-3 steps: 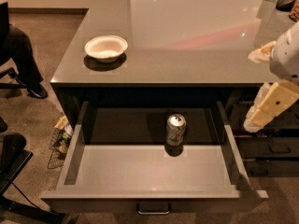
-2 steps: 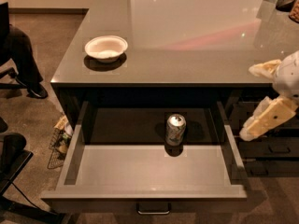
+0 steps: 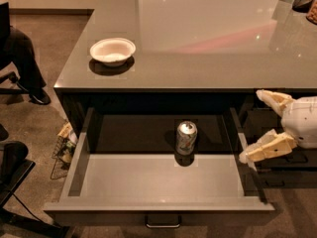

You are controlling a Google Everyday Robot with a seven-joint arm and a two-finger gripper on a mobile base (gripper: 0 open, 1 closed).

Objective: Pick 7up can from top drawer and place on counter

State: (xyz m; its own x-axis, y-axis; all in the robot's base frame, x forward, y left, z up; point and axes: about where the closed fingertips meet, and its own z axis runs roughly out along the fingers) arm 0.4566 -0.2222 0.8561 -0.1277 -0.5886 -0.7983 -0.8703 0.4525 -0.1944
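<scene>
- The gripper (image 3: 250, 126) hangs just outside the right wall of the top drawer (image 3: 148, 180), below the counter's dark front edge, its two pale fingers (image 3: 265, 150) spread wide and holding nothing.
- The 7up can (image 3: 186, 138) stands upright on the drawer floor toward the back (in shadow under the overhang), apart from the gripper with the right wall between them.
- Bare floor lies on every side of the can.
- The counter (image 3: 208, 58) carries a white bowl (image 3: 112, 50) near its left edge.
</scene>
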